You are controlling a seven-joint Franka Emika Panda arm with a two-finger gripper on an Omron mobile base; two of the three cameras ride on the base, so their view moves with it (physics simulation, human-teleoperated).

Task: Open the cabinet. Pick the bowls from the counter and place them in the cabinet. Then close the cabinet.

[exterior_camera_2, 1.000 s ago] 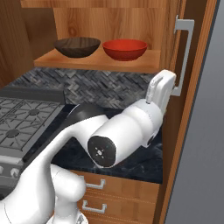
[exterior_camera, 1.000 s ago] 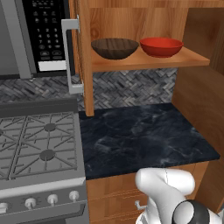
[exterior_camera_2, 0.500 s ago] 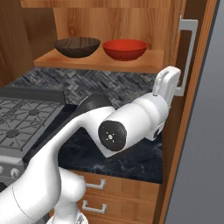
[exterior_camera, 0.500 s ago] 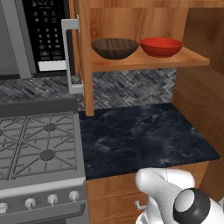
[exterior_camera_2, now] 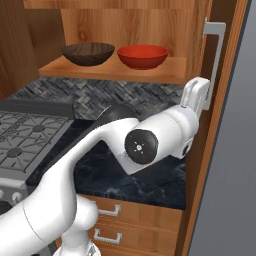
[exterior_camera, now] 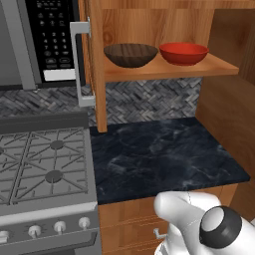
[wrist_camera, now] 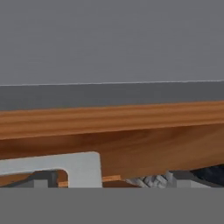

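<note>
White arm (exterior_camera_2: 100, 165) swung rightward; round wood-grain and glossy red bowls (exterior_camera: 132, 55) shelved

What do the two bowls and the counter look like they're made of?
Left bowl: likely wood, dark brown with visible grain, matte. Right bowl: glossy red, perhaps ceramic or plastic; the sheen leaves it open. Counter: polished stone by its black-blue marbled veining.

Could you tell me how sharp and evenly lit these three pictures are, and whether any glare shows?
Left base view: crisp, evenly lit, with a soft sheen on the red bowl. Right base view: equally sharp, with the shelf brightly lit and the wooden bowl matte. Hand view: soft and blurry, taken very close to the door edge and its grey handle; no glare.
</note>
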